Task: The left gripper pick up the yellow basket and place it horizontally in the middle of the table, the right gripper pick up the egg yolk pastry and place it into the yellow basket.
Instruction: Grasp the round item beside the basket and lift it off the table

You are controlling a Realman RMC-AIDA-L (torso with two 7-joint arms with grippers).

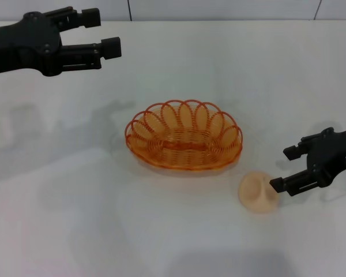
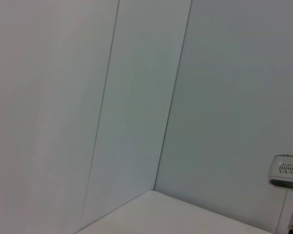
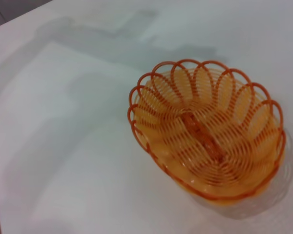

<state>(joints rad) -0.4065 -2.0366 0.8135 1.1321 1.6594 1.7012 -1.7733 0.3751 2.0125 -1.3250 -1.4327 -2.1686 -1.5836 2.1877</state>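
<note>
The yellow basket (image 1: 184, 136) stands upright on the white table (image 1: 75, 219) near the middle, its long side running left to right, and it is empty. It also shows in the right wrist view (image 3: 207, 129). The egg yolk pastry (image 1: 258, 192) lies on the table just right of and in front of the basket. My right gripper (image 1: 282, 168) is open, low over the table, its fingertips right beside the pastry's right edge. My left gripper (image 1: 106, 33) is open and empty, raised at the far left, well away from the basket.
A wall of pale panels (image 2: 136, 97) runs behind the table's far edge. A grey device (image 2: 287, 170) shows at the edge of the left wrist view. Bare tabletop lies to the left of and in front of the basket.
</note>
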